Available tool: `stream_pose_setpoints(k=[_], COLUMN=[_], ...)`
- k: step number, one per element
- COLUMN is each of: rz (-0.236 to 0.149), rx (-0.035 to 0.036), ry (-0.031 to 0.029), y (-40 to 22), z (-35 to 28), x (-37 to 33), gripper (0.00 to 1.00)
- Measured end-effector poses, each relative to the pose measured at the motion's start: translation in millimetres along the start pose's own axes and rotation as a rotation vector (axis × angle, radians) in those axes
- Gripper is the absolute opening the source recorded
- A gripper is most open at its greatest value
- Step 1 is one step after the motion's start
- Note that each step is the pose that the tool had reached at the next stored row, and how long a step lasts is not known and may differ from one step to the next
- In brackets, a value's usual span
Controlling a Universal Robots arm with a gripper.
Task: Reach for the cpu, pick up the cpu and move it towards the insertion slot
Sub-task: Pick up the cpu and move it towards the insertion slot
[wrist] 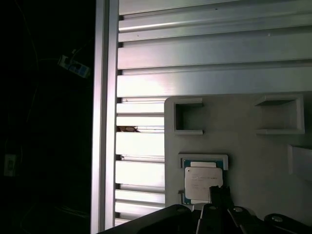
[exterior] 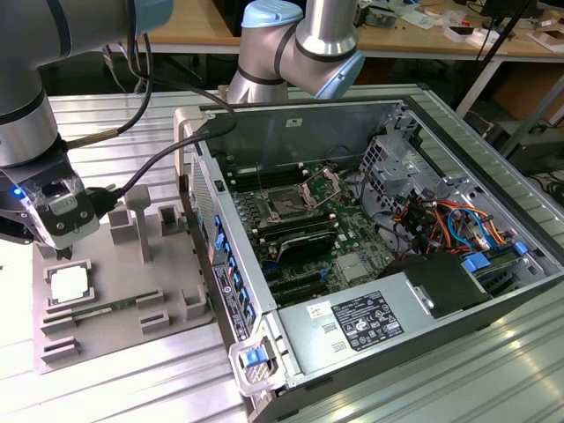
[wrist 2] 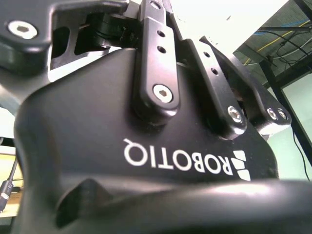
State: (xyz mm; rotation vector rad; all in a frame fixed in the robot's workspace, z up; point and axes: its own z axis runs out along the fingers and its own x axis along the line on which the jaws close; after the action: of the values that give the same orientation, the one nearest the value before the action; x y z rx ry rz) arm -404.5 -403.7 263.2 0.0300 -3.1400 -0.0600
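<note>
**Reach nearly done, the cpu not yet lifted**

In the exterior view the work sits at nine o'clock of the scene. There the pincer (exterior: 60,251) hangs low over the grey fixture plate (exterior: 99,264), which rests on the slatted metal tabletop (exterior: 115,392). The cpu (exterior: 70,284) lies flat in its nest on that plate, just at six o'clock of the pincer's tip. I cannot tell from this view whether they touch. In the first wrist view the dark tip overlaps one corner of the chip (wrist: 202,179), so the reach looks all but complete. The pincer is clenched, and nothing shows the chip gripped or raised. A green memory stick (exterior: 101,310) lies just beside the cpu, at about four o'clock of it.

Further right stands the open computer case (exterior: 352,110). The insertion slot (exterior: 286,207) on its green motherboard (exterior: 361,227) is well apart from the chip, between two and three o'clock of it. The retention bracket (exterior: 324,183) appears swung up. I judge that the pick-up and the whole carry to the slot remain.
</note>
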Motion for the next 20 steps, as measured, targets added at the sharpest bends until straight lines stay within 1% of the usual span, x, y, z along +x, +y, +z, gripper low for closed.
stream_pose_setpoints(k=[20], rz=[0.0], rx=[0.0], ry=[0.0001], y=[-0.1], z=[3.6], x=[0.0], gripper=[0.11])
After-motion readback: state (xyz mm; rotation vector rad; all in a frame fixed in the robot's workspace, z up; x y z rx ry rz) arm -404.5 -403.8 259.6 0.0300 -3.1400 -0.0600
